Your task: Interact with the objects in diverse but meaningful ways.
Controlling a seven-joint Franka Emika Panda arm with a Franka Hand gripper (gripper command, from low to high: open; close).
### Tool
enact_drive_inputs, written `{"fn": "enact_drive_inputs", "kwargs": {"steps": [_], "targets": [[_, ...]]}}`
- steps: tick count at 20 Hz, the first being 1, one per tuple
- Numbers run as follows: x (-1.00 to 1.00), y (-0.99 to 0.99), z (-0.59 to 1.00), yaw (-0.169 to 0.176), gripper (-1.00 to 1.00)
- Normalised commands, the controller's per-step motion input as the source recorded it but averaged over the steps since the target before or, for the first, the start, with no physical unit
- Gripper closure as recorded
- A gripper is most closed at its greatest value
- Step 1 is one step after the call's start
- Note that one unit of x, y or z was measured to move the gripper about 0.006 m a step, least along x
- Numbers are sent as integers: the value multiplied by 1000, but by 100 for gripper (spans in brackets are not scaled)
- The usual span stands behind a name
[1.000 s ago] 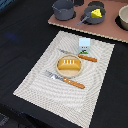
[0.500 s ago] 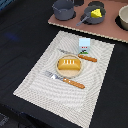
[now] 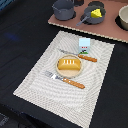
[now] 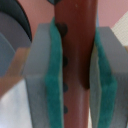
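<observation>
Claw (image 4: 75,65) is closed on the sausage (image 4: 75,55): wrist view shows the reddish-brown cylinder clamped between the two grey fingers (image 4: 42,75), green pads (image 4: 56,80) pressed against both of its sides. Sausage runs lengthwise along the fingers. Arm and claw are out of the exterior view, so can't tell where the sausage sits over the scene.

Exterior view:
- Bread loaf (image 3: 69,63) on a small plate (image 3: 59,70), middle of the striped placemat (image 3: 35,80).
- Fork (image 3: 65,80) just beside the plate on the near side, knife (image 3: 79,55) just beyond it on the far side, both orange-handled, both lying diagonal.
- Milk carton (image 3: 85,45) upright on the placemat, just past the knife, near the mat's far edge.
- Brown board (image 3: 75,26) at the back of the dark worktop (image 3: 20,35). On it: larger grey pot (image 3: 63,8) toward the exterior view's left, small saucepan (image 3: 92,14) next to it with the yellow cheese wedge (image 3: 96,13) inside.
- Beige bowl (image 3: 123,17) at the exterior view's right edge, cropped.
</observation>
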Motion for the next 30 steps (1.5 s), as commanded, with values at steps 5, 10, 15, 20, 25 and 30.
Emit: {"fn": "enact_drive_inputs", "kwargs": {"steps": [5,10,15,20,25,30], "targets": [[590,591,0,-75,100],[561,399,2,-136,100],[426,173,0,-103,100],[333,47,0,-62,100],[455,185,6,-65,-100],[637,330,76,-89,-100]]}}
